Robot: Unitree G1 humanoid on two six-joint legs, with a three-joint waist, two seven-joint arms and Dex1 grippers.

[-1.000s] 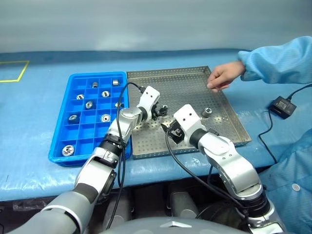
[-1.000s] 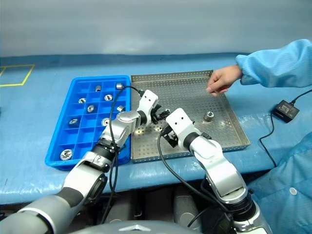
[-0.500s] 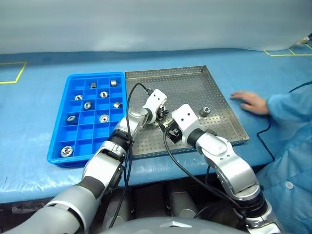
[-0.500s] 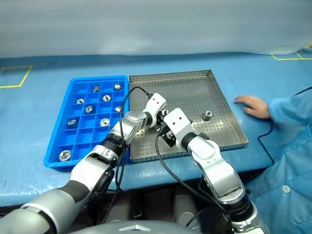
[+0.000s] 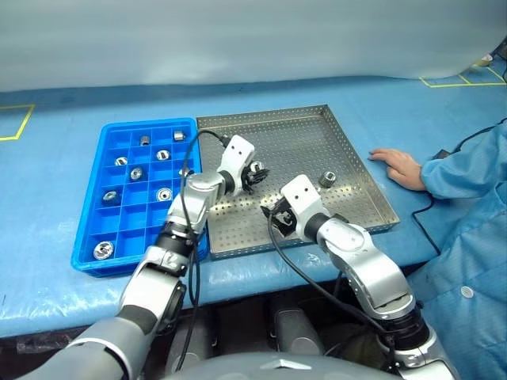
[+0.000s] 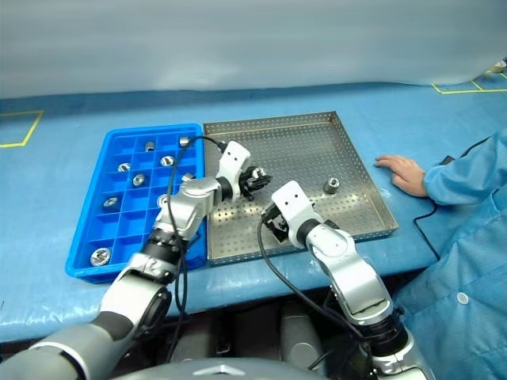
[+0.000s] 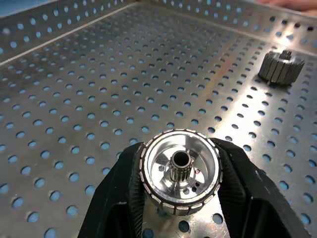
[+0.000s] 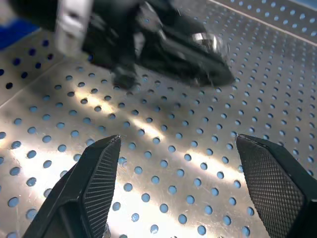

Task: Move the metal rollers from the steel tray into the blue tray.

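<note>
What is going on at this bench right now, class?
The left pincer is shut on a metal roller above the steel tray. The right pincer hangs open over the tray floor. One roller remains there; several sit in the blue tray. A person's hand rests on the table.

Blue-covered table (image 5: pixel 55 79) — blue tray (image 5: pixel 87 237) beside steel tray (image 5: pixel 372 207), touching, person's hand (image 5: pixel 394 165) resting right of it
</note>
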